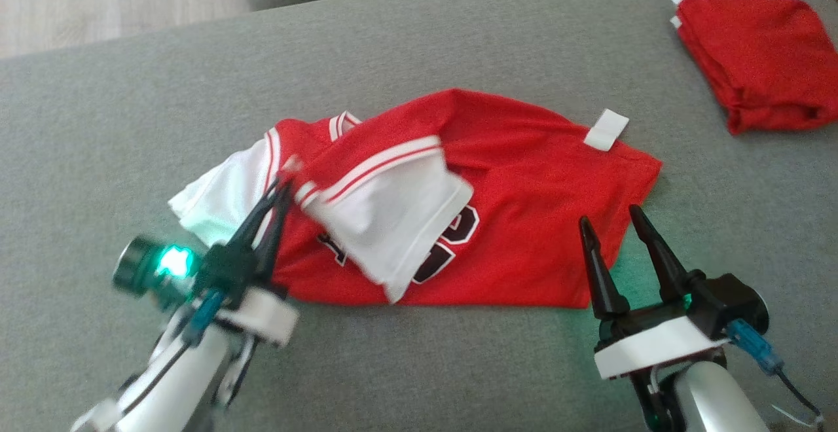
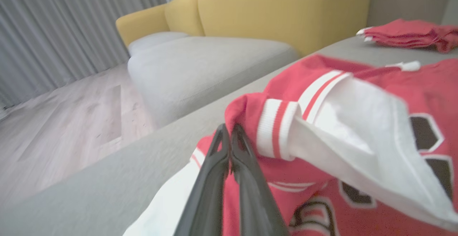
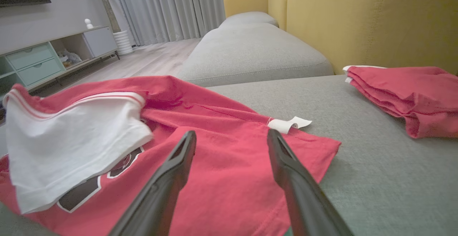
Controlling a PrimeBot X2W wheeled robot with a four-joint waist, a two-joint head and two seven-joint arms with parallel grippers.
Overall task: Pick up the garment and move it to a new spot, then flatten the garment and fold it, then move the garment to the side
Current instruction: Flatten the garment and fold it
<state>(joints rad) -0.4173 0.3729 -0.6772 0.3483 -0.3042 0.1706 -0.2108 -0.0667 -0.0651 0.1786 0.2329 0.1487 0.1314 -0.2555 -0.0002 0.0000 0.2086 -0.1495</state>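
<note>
- Jaws of the left gripper [image 1: 282,188] are seen pressed together, tips at the red edge beside a striped cuff. A thin fold of the garment [image 1: 524,222] appears to be pinched there, though blur hides the exact contact.
- Jaws of the right gripper [image 1: 610,217] are held wide apart with nothing between them. They are poised just above the garment's near hem corner.
- The garment is found partly folded in the middle of the grey sofa seat [image 1: 419,46], number side up. One white sleeve [image 1: 399,222] is flopped across the chest.
- Folding is judged to be the step in hand.
- The pinched edge would best be drawn inward and kept low, so that the flopped sleeve stays folded across the chest.
- The hem corner could be caught or pressed down by the right gripper, so that the cloth is tensioned between two points and not slid across the seat.
- A shallow pinch on thin cloth may be lost, so a slow pull is advised.
- Counted: two grippers.
- Counted: two red garments, one spread and one folded garment [image 1: 759,59] set well apart at the far right.
- Counted: two white sleeves and one white tag [image 1: 606,129] at the far hem.
</note>
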